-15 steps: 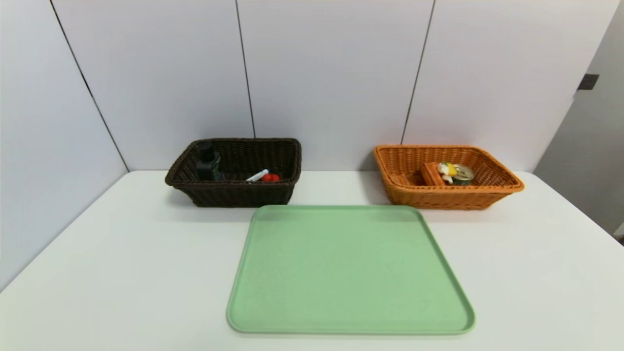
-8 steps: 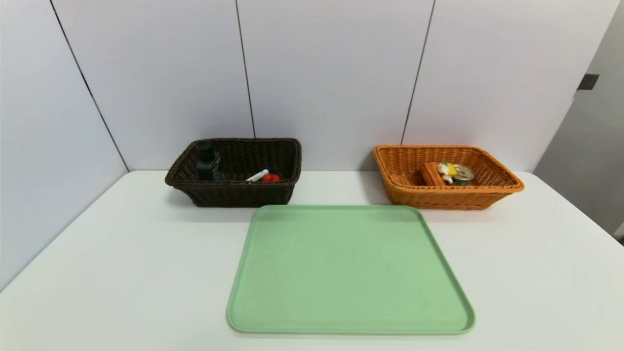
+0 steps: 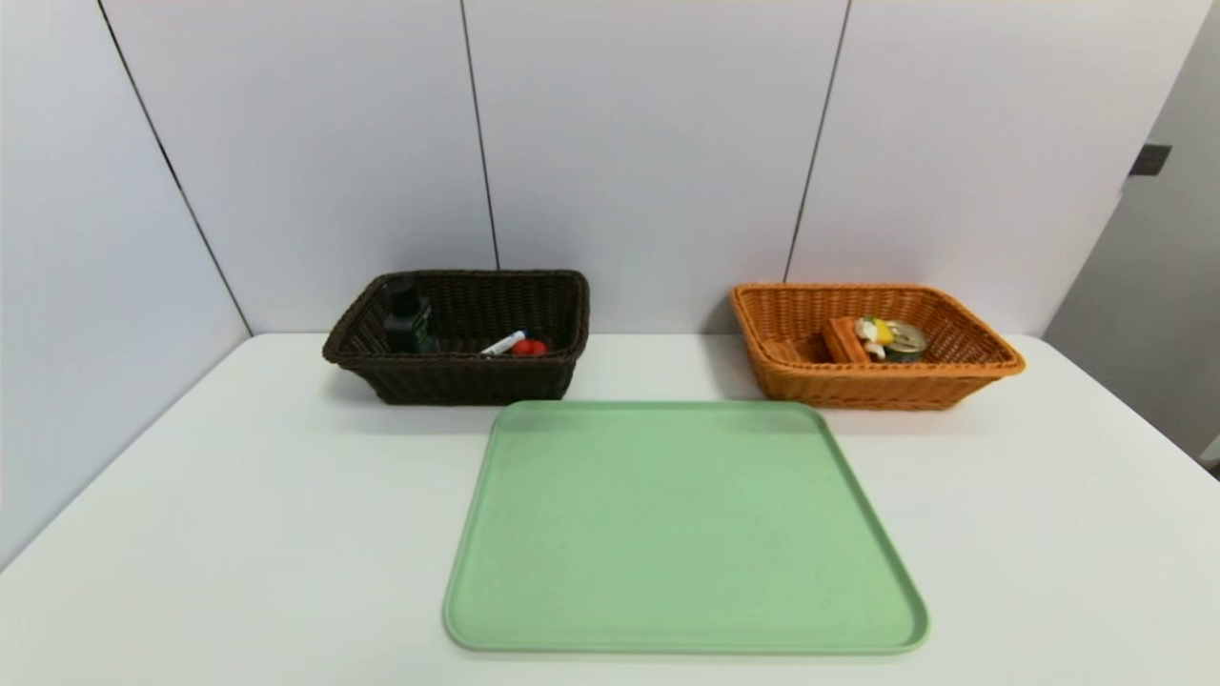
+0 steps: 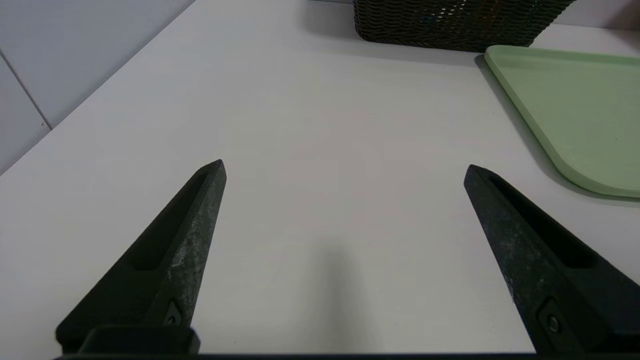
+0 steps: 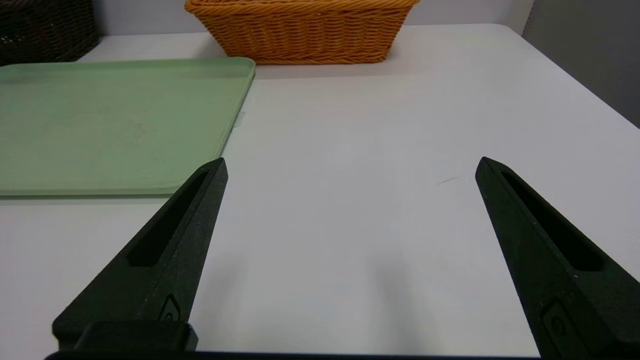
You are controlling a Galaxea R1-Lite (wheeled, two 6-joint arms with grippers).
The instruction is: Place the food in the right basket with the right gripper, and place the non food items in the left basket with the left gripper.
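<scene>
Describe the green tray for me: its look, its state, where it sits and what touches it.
The green tray is a flat, pale green rectangle with rounded corners and a low raised rim, matte, plastic by the look. It lies flat on the white table, in front of and between the dark brown basket and the orange basket, touching neither. Nothing lies on it. Only the table touches it.

Green tray [image 3: 684, 534] bare, centred on white table [image 3: 238, 534]. Behind it, well apart: dark brown basket [image 3: 457, 376] at left holding dark bottle [image 3: 406, 317], white pen [image 3: 503, 343], red item [image 3: 530, 348]; orange basket [image 3: 877, 386] at right holding can [image 3: 905, 340], brown block [image 3: 843, 339].
</scene>
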